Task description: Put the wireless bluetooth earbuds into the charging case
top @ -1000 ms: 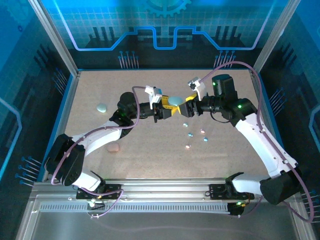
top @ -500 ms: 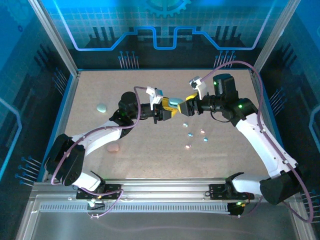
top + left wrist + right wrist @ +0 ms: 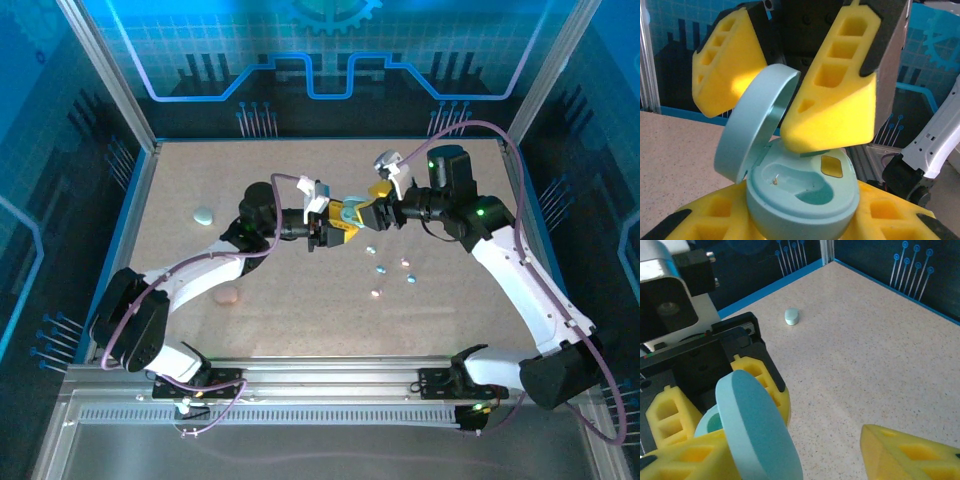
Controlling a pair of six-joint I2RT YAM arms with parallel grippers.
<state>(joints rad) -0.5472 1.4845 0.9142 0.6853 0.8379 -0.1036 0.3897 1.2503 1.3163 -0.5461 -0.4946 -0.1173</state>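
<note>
The speckled beige desk [image 3: 300, 330] carries a pale teal oval case [image 3: 204, 215] near its left edge; a pink case [image 3: 228, 294] lies nearer the front; several tiny earbuds [image 3: 381, 268] lie scattered right of centre.

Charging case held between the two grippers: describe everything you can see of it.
The charging case is a smooth, pale teal, pebble-shaped shell, plastic by its look. It is open: its lid stands hinged up at one side, tilted back. The base shows a curved recessed well with no earbud in it. The left gripper is shut on the base. The right gripper is open, its yellow foam fingers straddling the lid, one close against the lid's inner rim.
</note>
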